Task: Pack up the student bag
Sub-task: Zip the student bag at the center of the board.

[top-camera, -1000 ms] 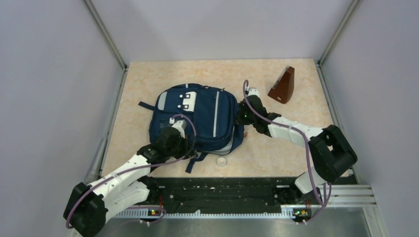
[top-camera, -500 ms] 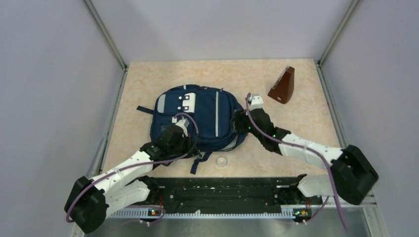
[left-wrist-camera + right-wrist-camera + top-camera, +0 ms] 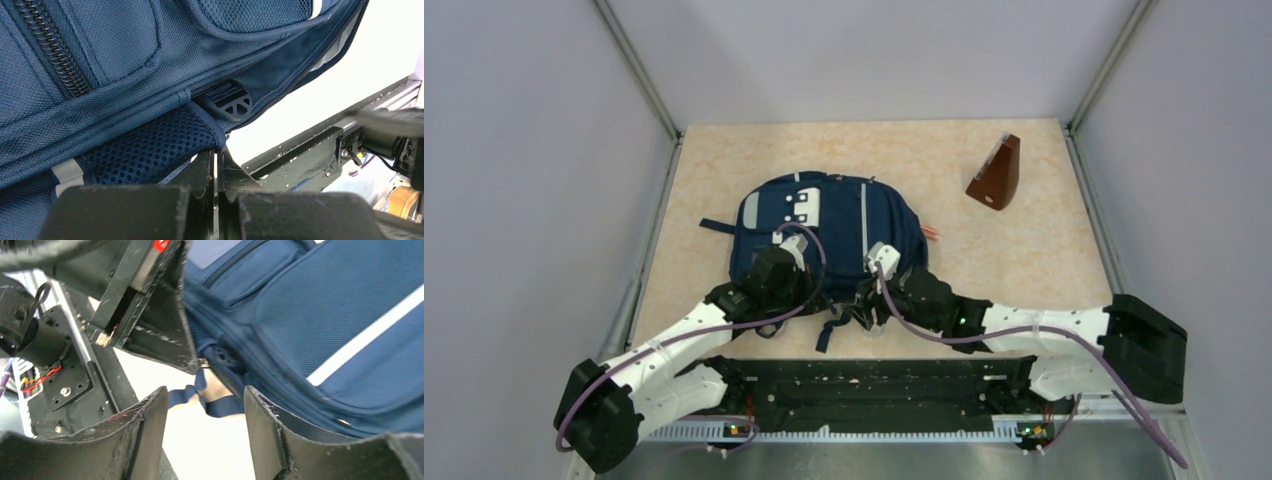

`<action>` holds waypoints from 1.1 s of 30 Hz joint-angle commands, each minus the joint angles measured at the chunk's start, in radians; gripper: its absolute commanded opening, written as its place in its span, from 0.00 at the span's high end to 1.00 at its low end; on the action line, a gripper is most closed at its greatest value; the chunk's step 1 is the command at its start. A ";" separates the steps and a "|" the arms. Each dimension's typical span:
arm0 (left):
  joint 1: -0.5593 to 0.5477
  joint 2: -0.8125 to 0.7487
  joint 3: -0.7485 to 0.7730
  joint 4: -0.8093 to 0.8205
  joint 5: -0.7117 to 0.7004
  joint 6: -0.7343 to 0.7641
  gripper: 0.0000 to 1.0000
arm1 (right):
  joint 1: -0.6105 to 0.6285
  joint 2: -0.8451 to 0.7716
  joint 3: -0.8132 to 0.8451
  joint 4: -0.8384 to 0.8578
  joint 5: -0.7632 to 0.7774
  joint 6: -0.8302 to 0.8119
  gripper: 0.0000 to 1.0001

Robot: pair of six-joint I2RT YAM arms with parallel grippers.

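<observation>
The bag [image 3: 844, 225] lies flat on the table [image 3: 1024, 260]. It is soft and floppy, so I would take a seam or strap. The left gripper [image 3: 216, 155] pinches its mesh edge; the right gripper [image 3: 205, 405] stands open and empty.

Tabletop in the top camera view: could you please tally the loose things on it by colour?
Navy blue: 1, the backpack
Brown: 1, the wedge-shaped block
Whitish: 1, the small round thing
Total: 3
A reddish speck at the backpack's right edge is too small to identify, so it is not counted.
</observation>
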 commanded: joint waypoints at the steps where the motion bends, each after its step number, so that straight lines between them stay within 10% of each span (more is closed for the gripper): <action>1: -0.004 -0.033 0.064 0.062 0.039 -0.004 1.00 | 0.066 0.103 0.018 0.137 -0.045 0.008 0.46; 23: 0.001 -0.072 0.069 0.038 0.019 -0.010 1.00 | 0.160 0.463 0.155 0.252 0.269 0.081 0.57; 33: 0.001 -0.076 0.067 0.036 0.002 -0.022 1.00 | 0.163 0.491 0.173 0.249 0.369 0.115 1.00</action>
